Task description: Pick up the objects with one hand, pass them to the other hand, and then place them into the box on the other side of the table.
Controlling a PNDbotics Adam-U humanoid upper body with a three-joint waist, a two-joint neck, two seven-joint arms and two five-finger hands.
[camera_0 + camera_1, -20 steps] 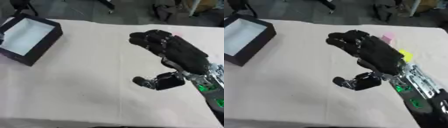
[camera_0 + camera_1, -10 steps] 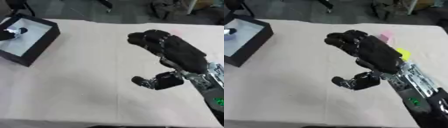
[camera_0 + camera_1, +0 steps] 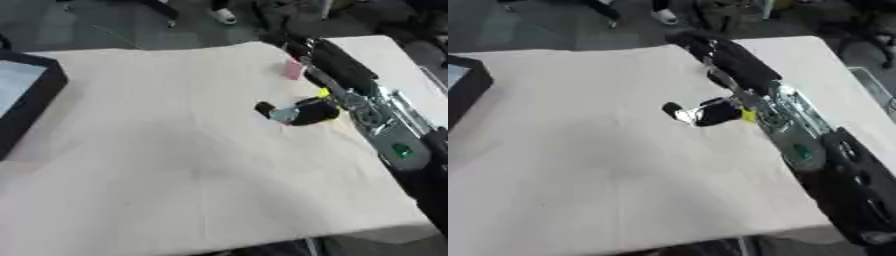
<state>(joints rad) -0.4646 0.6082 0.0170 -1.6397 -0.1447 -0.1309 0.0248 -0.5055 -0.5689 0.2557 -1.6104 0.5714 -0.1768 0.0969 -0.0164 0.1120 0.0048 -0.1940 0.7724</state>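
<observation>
My right hand [image 3: 339, 64] reaches in from the right over the table's right side. It is open, with straight fingers pointing to the far left and the thumb [image 3: 294, 112] sticking out to the left. A small pink object [image 3: 293, 69] stands on the cloth just left of the fingers. A small yellow object [image 3: 324, 93] shows between the thumb and the palm; whether it touches the hand I cannot tell. The black box [image 3: 28, 102] with a pale inside sits at the left edge. The left hand shows in no view.
A cream cloth [image 3: 175, 150] covers the table, whose front edge runs along the bottom. The same cloth continues behind my right arm. Dark floor and chair legs show beyond the far edge.
The whole picture has shifted, so the camera has moved: the box now sits at the left edge. My right hand now shows edge-on, and the pink and yellow objects show beside it.
</observation>
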